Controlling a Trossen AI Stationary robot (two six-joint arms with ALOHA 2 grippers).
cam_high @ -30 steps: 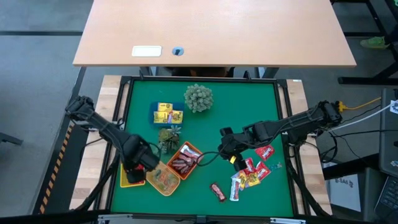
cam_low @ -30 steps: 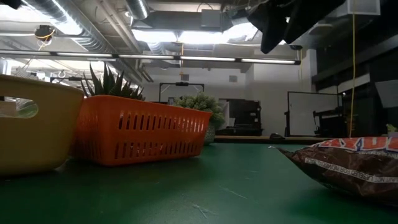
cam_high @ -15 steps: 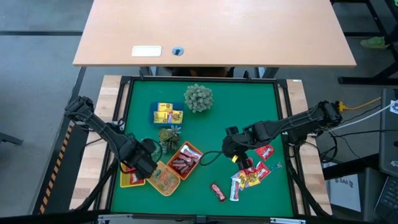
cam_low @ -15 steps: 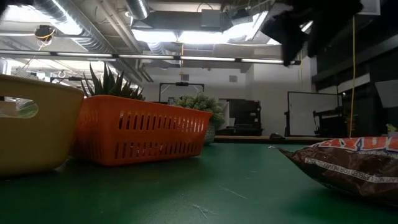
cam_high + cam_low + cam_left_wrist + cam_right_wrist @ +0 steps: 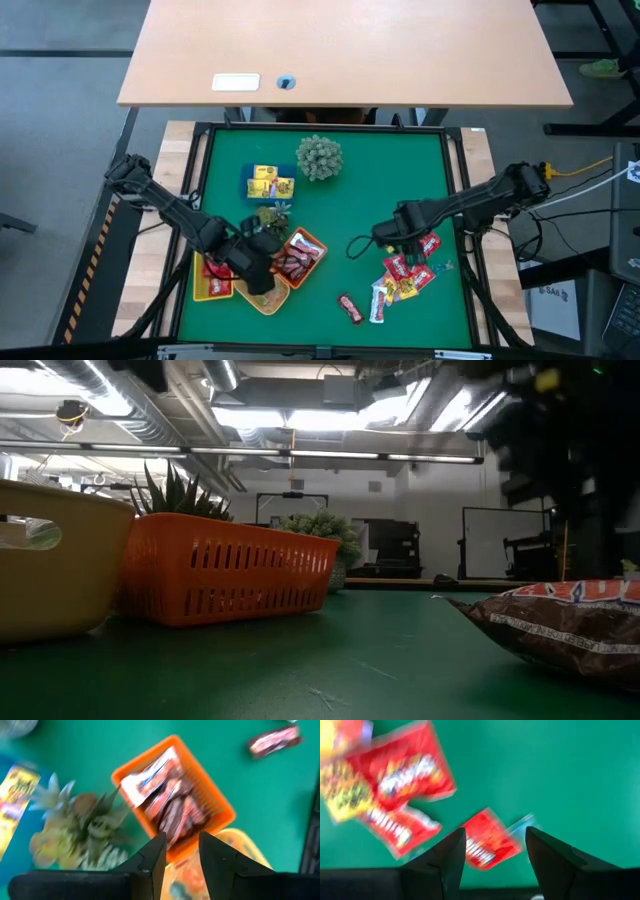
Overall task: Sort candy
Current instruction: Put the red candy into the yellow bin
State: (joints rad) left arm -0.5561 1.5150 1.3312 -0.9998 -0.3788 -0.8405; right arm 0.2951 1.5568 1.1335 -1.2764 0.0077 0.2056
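My left gripper (image 5: 262, 264) hangs open and empty over the near-left trays, above the edge where the orange basket (image 5: 176, 800) of dark brown bars meets the round yellow tray (image 5: 266, 295). My right gripper (image 5: 495, 851) is open too, pointing down over the loose candy pile (image 5: 398, 282). Red packets (image 5: 405, 775) lie on the mat below its fingers. One dark brown bar (image 5: 349, 308) lies alone near the front edge. A blue tray (image 5: 268, 183) holds yellow packets, and a flat yellow tray (image 5: 212, 283) holds red ones.
A spiky pale green plant ball (image 5: 319, 157) stands at the far middle, and a small spiky plant (image 5: 272, 216) sits just beyond the orange basket. In the low view the basket (image 5: 230, 572) and yellow tray (image 5: 50, 575) rise at the left. Bare green mat (image 5: 400, 170) lies far right.
My left gripper has swung from the flat yellow tray toward the table's right, over the round yellow tray and the orange basket, tipping as it went; red packets now show in the flat tray. My right gripper has moved right and down over the candy pile, tipping to point down.
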